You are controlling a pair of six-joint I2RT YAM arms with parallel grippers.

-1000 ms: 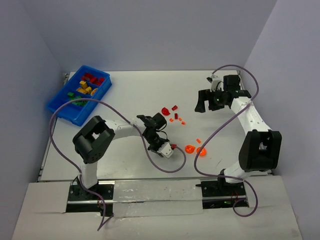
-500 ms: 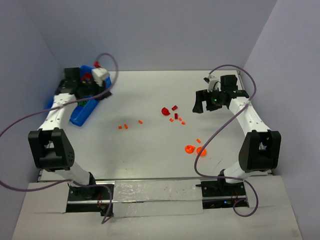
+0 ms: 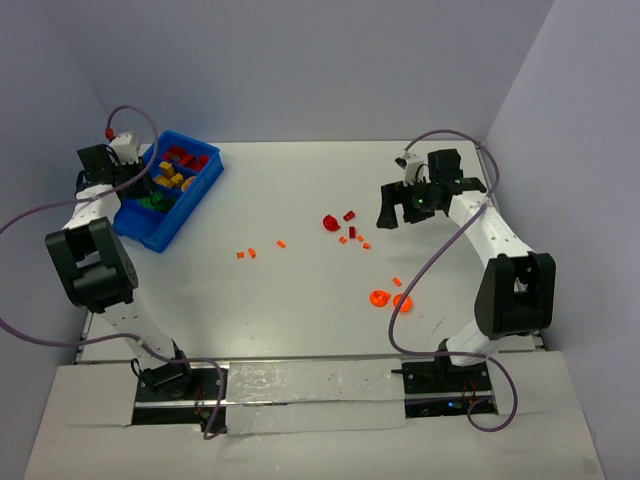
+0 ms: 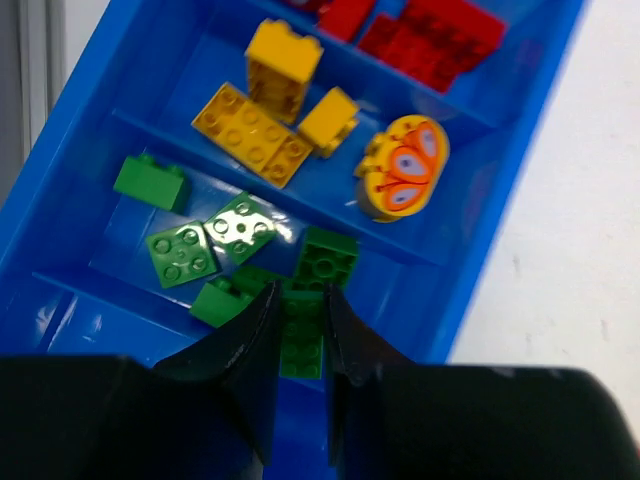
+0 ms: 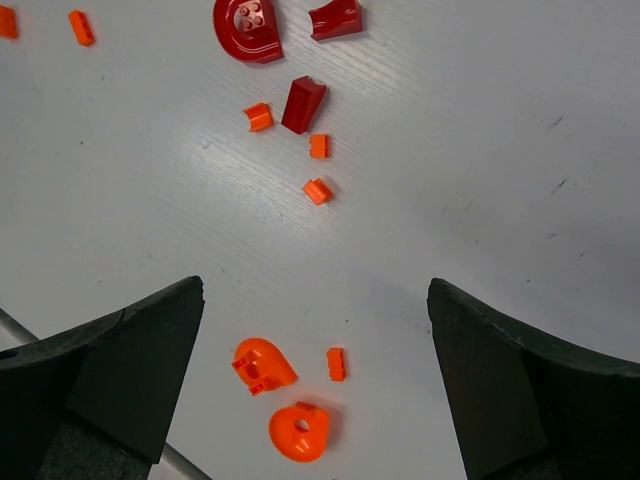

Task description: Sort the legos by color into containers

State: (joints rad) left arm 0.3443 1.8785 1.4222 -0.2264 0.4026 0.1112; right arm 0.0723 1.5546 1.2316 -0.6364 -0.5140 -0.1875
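Over the far-left corner of the surface point(image 3: 300, 330), the left gripper point(image 3: 137, 174) hangs above the bin point(image 3: 160, 236), its arm stretched far out to that side. Seen from the left wrist, the jaws stand close together, clamped on a green brick point(image 4: 302, 342) that fills the narrow gap between them. They sit right above the bin's green compartment, where other green legos point(image 4: 182, 252) lie loose, some flat and some tilted. The next compartment holds yellow legos point(image 4: 252, 128) and a round yellow piece point(image 4: 403, 168) with an orange pattern on its face. The one beyond that holds red legos point(image 4: 435, 35). The right gripper point(image 3: 410, 212) hovers over the far right of the surface with its jaws wide apart and orange pieces on the surface showing between them. Below it, in the right wrist view, lie a red rounded piece point(image 5: 248, 25), a red wedge point(image 5: 303, 103) and a few orange bits point(image 5: 317, 190), near one another but not touching. Closer to that arm's base sit two orange rounded pieces point(image 5: 262, 364) just beside each other, with a lone bit point(image 5: 336, 363) next to them. Well apart from that cluster, toward the middle of the surface, three stray bits point(image 3: 252, 252) lie in a loose row.
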